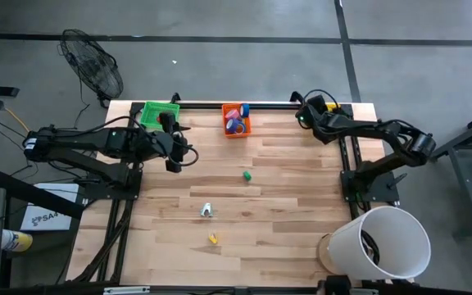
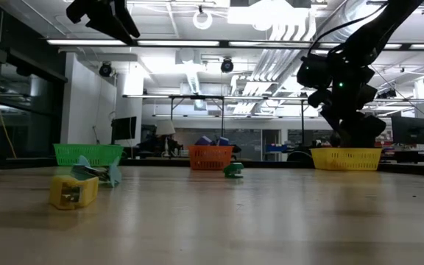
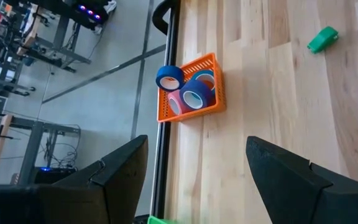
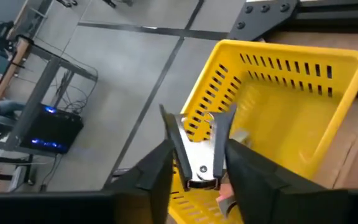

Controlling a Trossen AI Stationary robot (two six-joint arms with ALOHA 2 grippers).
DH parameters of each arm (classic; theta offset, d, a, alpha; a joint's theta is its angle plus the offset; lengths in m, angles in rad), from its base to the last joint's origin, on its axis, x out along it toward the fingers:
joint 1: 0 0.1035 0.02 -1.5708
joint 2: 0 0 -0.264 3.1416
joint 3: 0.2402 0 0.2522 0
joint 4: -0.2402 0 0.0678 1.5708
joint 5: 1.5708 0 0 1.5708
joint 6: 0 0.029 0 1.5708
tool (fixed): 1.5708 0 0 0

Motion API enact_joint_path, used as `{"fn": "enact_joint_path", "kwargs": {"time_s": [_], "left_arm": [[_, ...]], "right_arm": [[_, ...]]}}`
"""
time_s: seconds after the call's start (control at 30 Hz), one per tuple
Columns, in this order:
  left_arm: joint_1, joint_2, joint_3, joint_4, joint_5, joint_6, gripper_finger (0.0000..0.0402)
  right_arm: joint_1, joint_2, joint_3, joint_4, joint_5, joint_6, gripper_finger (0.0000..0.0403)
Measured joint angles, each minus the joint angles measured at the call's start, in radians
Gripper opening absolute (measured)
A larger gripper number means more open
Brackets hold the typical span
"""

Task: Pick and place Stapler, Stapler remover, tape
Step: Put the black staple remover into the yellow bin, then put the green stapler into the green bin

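The right gripper [image 4: 199, 163] hangs over the yellow basket [image 4: 303, 102] at the far right corner of the table [image 1: 285, 205]. Between its fingers stands a metal staple remover [image 4: 199, 152]; the fingers stand narrow and close on both sides of it, but I cannot tell if they press it or have let go.

The left gripper [image 3: 197, 180] is partly open and holds nothing. It hovers near the green basket [image 1: 159, 113] at the far left.

The orange basket [image 1: 236, 123] in the middle of the far edge holds the tape rolls [image 3: 194, 93], blue and pink; one blue roll [image 3: 169, 77] sits on its rim.

On the bare wood lie a small green piece [image 1: 247, 174], a whitish thing [image 1: 207, 211] and a yellow piece [image 1: 213, 238], well apart from each other.
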Motion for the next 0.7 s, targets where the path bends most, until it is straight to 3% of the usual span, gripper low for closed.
{"fn": "enact_joint_path", "kwargs": {"time_s": [0.2,0.47,0.7], "left_arm": [[0.000,0.000,0.000,-0.001,0.000,0.000,0.0268],[0.000,0.000,0.000,0.000,-0.021,-0.013,0.0268],[0.000,0.000,0.000,0.010,-0.031,-0.033,0.0268]], "right_arm": [[-0.027,0.000,0.000,0.023,-0.042,0.000,0.0184],[-0.019,0.000,0.000,0.055,-0.066,-0.014,0.0196],[0.015,0.000,0.000,0.242,-0.071,-0.297,0.0196]]}}
